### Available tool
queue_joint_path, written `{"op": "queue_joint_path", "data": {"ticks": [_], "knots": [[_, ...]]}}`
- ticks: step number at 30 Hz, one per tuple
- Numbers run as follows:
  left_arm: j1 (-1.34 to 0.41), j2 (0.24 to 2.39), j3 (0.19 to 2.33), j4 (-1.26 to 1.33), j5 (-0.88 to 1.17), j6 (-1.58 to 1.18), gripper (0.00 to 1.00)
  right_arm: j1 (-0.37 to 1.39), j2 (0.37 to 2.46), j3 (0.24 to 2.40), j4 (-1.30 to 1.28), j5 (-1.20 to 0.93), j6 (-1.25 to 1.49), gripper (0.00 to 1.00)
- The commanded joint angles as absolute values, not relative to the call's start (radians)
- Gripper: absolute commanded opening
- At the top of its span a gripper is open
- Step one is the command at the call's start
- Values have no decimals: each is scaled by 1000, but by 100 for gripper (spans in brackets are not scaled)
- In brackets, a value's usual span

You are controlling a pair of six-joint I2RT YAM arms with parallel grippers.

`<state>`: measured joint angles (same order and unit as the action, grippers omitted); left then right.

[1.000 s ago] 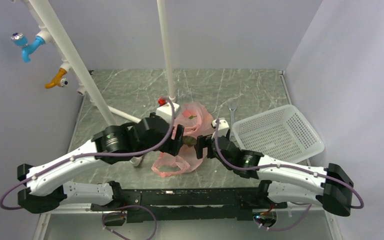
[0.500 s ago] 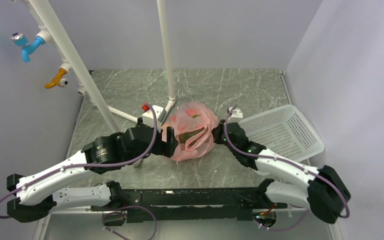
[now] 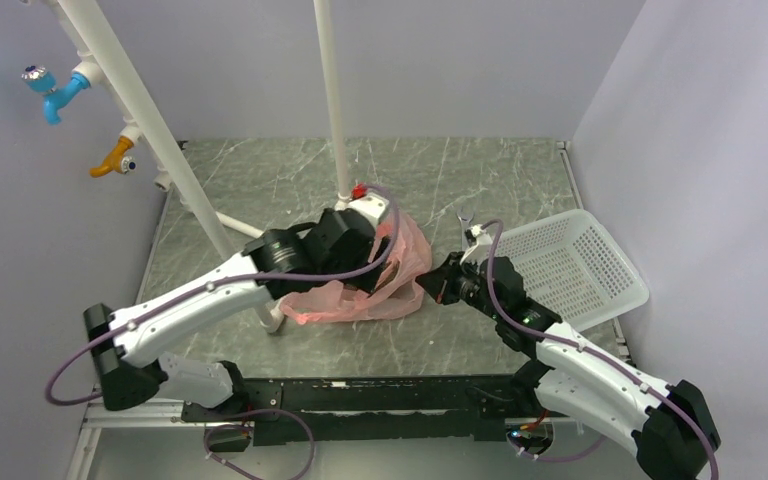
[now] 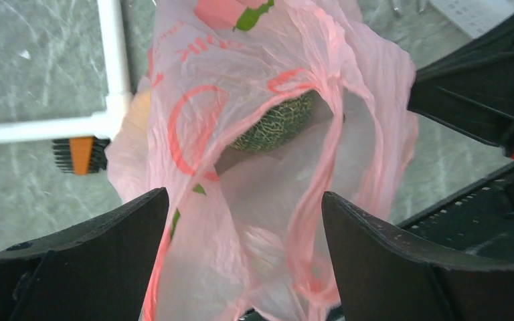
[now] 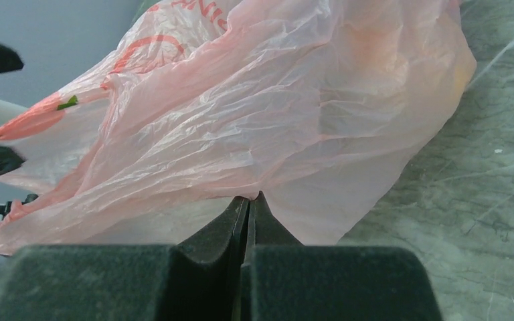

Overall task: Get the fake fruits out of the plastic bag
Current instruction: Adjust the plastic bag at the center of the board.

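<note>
1. Since half a second ago the left arm has swung over the bag (image 3: 405,262). The bag was then bunched upright between both claws and now sags flatter.
2. The left claw (image 4: 241,200) is spread wide and grips nothing. The bag's open mouth and a loop handle hang between its fingers.
3. The right claw (image 5: 249,199) is pinched tight on a fold of the bag's film. The rest of the bag billows away ahead of it.
4. The melon (image 4: 278,124) lies inside the bag just ahead of the left claw and shows through the mouth. No other fruit can be made out clearly.
5. A brush (image 4: 73,154) lies outside the bag, off to the left claw's left.
6. Step in hand, as I judge it: the right claw holds the bag while the left lines up to reach in. No fruit appears to be out yet.
7. Next, the left claw should push forward through the mouth, straddle the melon and close on it alone. It must avoid trapping the film or the handle strand, and the right claw needs to keep its pinch steady.
</note>
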<state>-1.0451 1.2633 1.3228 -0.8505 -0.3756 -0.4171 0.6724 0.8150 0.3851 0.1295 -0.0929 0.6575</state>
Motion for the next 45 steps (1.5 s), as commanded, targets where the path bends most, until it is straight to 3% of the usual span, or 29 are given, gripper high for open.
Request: {"op": "queue_joint_path", "data": {"ticks": [1, 7, 9, 12, 15, 16, 18, 19, 21, 22, 24, 29, 32, 35, 41, 45], "knots": [[-1018, 1383, 1417, -956, -443, -292, 90, 643, 794, 457, 100, -150, 658, 0], [-986, 1456, 1368, -925, -390, -254, 91, 620, 792, 459, 92, -166, 662, 0], [-986, 1471, 1343, -907, -382, -257, 97, 616, 795, 455, 95, -176, 663, 0], [-971, 1523, 1344, -921, -496, -283, 98, 617, 805, 455, 100, -196, 664, 0], [-952, 1576, 1386, -936, -621, -294, 92, 615, 817, 450, 100, -213, 668, 0], [-942, 1597, 1404, -942, -651, -297, 88, 615, 818, 447, 98, -215, 666, 0], [-915, 1645, 1443, -970, -688, -307, 69, 615, 812, 444, 81, -206, 660, 0], [-899, 1663, 1463, -983, -695, -309, 56, 615, 805, 445, 71, -199, 653, 0], [-872, 1680, 1496, -1011, -700, -325, 12, 615, 786, 439, 46, -177, 637, 0], [-867, 1669, 1504, -1015, -700, -333, 4, 614, 776, 438, 28, -160, 629, 0], [-866, 1615, 1497, -996, -662, -333, 0, 615, 758, 438, -35, -90, 627, 0], [-856, 1336, 1333, -817, -417, -348, 0, 614, 703, 423, -236, 188, 753, 1], [-856, 1134, 1115, -576, -231, -367, 0, 614, 649, 351, -185, 122, 833, 11], [-856, 1007, 989, -484, -180, -417, 0, 613, 634, 316, -95, 11, 813, 28], [-857, 1051, 982, -513, -108, -462, 0, 633, 684, 501, -290, -78, 535, 73], [-857, 1115, 1053, -569, -93, -461, 0, 682, 703, 619, -435, -116, 432, 88]]}}
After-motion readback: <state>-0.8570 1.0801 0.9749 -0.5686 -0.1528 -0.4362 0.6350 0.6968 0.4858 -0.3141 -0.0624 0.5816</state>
